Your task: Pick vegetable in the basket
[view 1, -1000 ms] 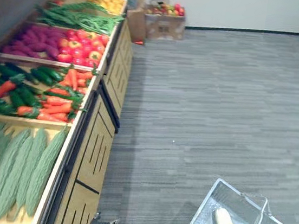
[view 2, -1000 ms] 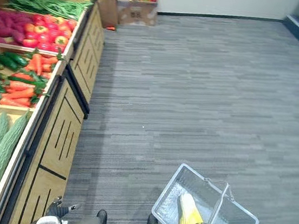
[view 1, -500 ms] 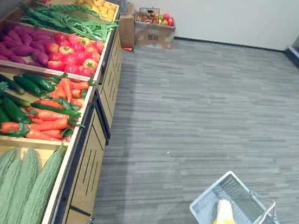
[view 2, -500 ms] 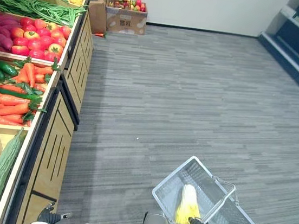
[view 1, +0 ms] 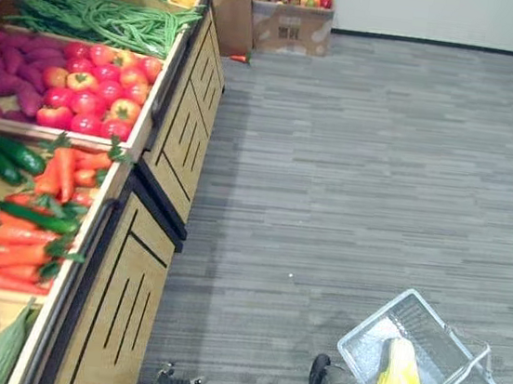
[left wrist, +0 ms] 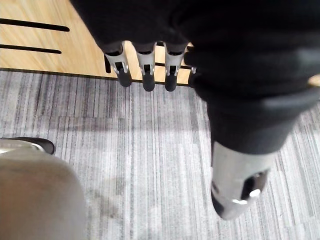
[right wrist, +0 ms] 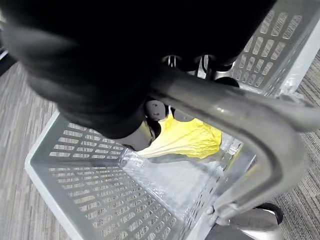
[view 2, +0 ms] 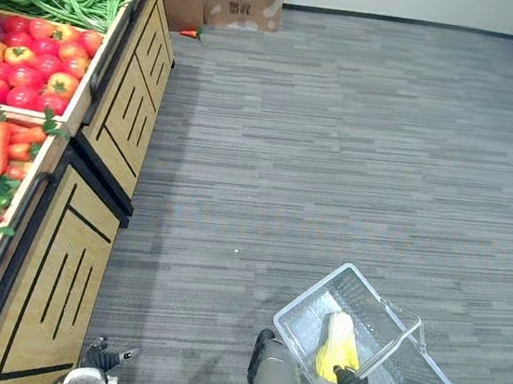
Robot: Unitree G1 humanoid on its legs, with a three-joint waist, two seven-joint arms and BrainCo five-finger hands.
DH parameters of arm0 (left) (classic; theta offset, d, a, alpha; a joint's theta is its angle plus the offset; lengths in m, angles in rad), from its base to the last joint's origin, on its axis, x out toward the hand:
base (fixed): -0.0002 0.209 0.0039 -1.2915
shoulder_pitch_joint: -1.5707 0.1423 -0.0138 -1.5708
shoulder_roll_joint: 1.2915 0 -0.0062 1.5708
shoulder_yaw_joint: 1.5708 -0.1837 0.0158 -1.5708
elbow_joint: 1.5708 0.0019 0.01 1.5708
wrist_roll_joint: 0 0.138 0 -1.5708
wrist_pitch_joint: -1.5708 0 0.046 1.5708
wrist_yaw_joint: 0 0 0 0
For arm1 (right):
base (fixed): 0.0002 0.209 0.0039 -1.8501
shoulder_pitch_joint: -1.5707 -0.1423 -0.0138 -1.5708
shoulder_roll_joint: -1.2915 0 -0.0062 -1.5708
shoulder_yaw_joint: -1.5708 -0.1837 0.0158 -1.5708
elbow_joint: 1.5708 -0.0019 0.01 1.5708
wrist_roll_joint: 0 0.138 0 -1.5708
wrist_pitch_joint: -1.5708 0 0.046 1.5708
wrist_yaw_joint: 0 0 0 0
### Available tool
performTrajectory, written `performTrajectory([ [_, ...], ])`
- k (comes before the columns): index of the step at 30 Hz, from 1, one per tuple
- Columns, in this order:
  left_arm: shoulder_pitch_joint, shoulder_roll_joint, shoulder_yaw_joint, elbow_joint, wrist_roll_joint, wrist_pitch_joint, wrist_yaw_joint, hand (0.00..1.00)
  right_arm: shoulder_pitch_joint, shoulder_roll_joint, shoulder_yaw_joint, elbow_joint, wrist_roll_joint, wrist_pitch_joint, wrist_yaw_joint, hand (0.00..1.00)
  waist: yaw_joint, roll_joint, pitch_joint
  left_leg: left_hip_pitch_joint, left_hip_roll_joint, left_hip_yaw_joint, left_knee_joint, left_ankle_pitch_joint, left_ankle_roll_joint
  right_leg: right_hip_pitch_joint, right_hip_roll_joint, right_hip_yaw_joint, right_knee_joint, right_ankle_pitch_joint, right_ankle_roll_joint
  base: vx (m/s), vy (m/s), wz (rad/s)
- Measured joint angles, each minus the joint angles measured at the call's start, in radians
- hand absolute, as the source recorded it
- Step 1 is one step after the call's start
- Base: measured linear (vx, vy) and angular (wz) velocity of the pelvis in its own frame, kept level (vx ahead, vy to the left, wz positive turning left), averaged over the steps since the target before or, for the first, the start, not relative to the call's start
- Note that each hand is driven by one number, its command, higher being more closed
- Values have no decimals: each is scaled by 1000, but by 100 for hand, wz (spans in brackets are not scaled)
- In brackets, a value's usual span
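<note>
Our right hand (right wrist: 115,80) hangs low at our right side, fingers curled round the basket handle (right wrist: 235,120). We judge this grip is meant to carry the grey basket (right wrist: 100,185) with its open top up, ready for more. A yellow leafy vegetable (right wrist: 185,140) already lies on the basket floor. Our left hand (left wrist: 145,30) hangs empty, fingers straight and relaxed, free to reach. On the left, the wooden stand (view 1: 148,272) holds carrots (view 1: 21,238) near us and tomatoes (view 1: 90,101) farther off.
</note>
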Motion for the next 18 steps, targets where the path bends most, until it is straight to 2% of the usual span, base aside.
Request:
performTrajectory([
  [1, 0, 3, 2, -3, -2, -1, -1, 0, 4, 2, 4, 8, 1, 8, 0, 100, -3, -6, 4, -75, 5, -31, 152, 102, -29, 72, 9, -22, -56, -5, -8, 490, -260, 44],
  [2, 0, 4, 14, -14, -5, -1, -2, 0, 4, 3, 13, 13, 1, 20, 0, 100, 3, -16, 10, -151, 16, -15, 325, 100, -38, 149, 23, -30, -114, -8, -12, 467, -241, 35],
  [3, 0, 4, 19, -21, -6, -1, -2, 0, 4, 2, 18, 17, 1, 21, -1, 100, 7, -16, 10, -176, 18, 3, 388, 91, -40, 179, 26, -34, -134, -8, -12, 495, -212, 24],
  [4, 1, 4, 28, -25, -7, 0, -3, 0, 5, 2, 35, 18, 2, 23, -1, 100, 10, -19, 12, -244, 23, 49, 503, 46, -22, 262, 28, -53, -176, -8, -12, 375, -150, 28],
  [5, 1, 4, 30, -37, -7, 0, -2, 0, 9, 3, 49, 18, 2, 25, -1, 100, 16, -23, 14, -304, 22, 96, 548, 3, -4, 325, 25, -66, -218, -8, -11, 394, -120, 33],
  [6, 1, 4, 30, -44, -7, -2, -2, 0, 10, 2, 54, 17, 2, 26, -1, 100, 22, -23, 14, -338, 21, 118, 551, -15, 2, 351, 23, -76, -239, -8, -11, 257, -22, 31],
  [8, 2, 3, 30, -71, -8, -7, -2, 0, 13, 1, 82, 15, 2, 29, -1, 100, 45, -29, 15, -446, 16, 198, 503, -59, 18, 406, 9, -107, -298, -28, 21, 230, 38, 29],
  [10, 8, 1, 31, -66, -7, -10, -1, 0, 15, 6, 79, 7, 2, 37, -3, 100, 47, -29, 15, -496, -5, 357, 235, -69, 42, 465, -18, -158, -332, -38, 61, 240, 116, 49],
  [11, 15, 1, 30, -67, -6, -11, -1, 0, 24, 5, 79, -2, 1, 37, -3, 100, 48, -27, 15, -487, -16, 416, 130, -40, 56, 482, -22, -170, -342, -45, 74, 328, 194, 56],
  [12, 36, -8, 24, -63, -6, -12, -1, 0, 42, 0, 81, -10, 1, 37, -2, 100, 48, -7, 3, -471, -29, 519, -43, 50, 73, 512, -12, -191, -356, -61, 99, 345, 217, 53],
  [13, 44, -4, 22, -48, -5, -10, -4, 0, 42, 14, 80, -4, 1, 40, -4, 100, 50, -19, 2, -459, -42, 566, -77, 51, 221, 536, -13, -192, -369, -77, 105, 386, 217, 51],
  [14, 43, 13, 23, -38, -3, -9, -4, 0, 41, 31, 82, -2, 1, 45, -4, 100, 53, -52, -11, -451, -77, 606, -106, 43, 212, 539, -42, -187, -377, -72, 100, 397, 197, 31],
  [15, 46, 22, 28, -36, 2, -5, -3, 0, 35, 39, 82, -3, 0, 41, -1, 100, 63, -77, -16, -453, -104, 618, -126, 31, 219, 530, -59, -176, -390, -60, 85, 458, 227, 18],
  [16, 47, 32, 37, -26, 3, 0, -4, 0, 12, 44, 80, 6, 0, 37, -2, 100, 67, -94, -15, -451, -126, 620, -128, 14, 247, 532, -74, -151, -398, -32, 64, 453, 260, 18],
  [18, 49, 40, 40, -14, 6, 10, -10, 0, -13, 43, 85, 32, -11, 37, 0, 100, 75, -104, -21, -422, -158, 611, -140, -13, 259, 533, -101, -103, -350, 4, 63, 367, 249, 24],
])
